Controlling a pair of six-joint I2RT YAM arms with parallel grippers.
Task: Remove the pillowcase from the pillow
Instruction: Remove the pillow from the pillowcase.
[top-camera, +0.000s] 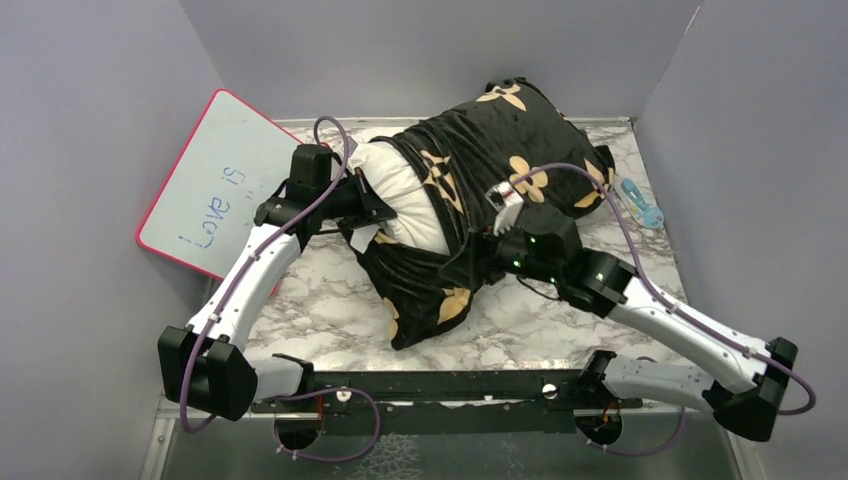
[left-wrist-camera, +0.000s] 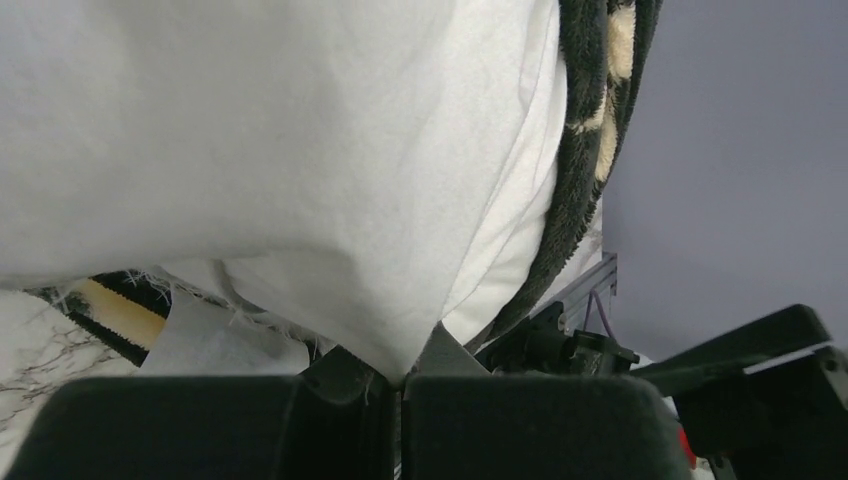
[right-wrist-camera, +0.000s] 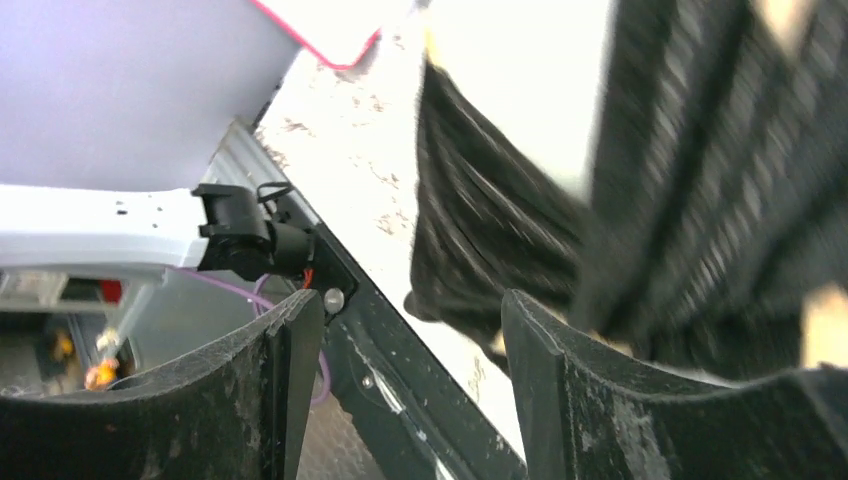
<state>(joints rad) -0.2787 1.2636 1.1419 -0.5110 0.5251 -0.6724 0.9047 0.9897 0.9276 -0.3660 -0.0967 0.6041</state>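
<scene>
Left wrist: left jaws clamped on pillow — right jaws apart, beside pillowcase.

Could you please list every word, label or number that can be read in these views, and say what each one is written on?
"Love is": handwritten in blue on the pink-rimmed whiteboard at the left of the scene.
The white tag by the pillow: no lettering can be read on it.
The pillowcase: tan flower and diamond motifs only, no words.
Nothing else in the three views carries legible text.
</scene>
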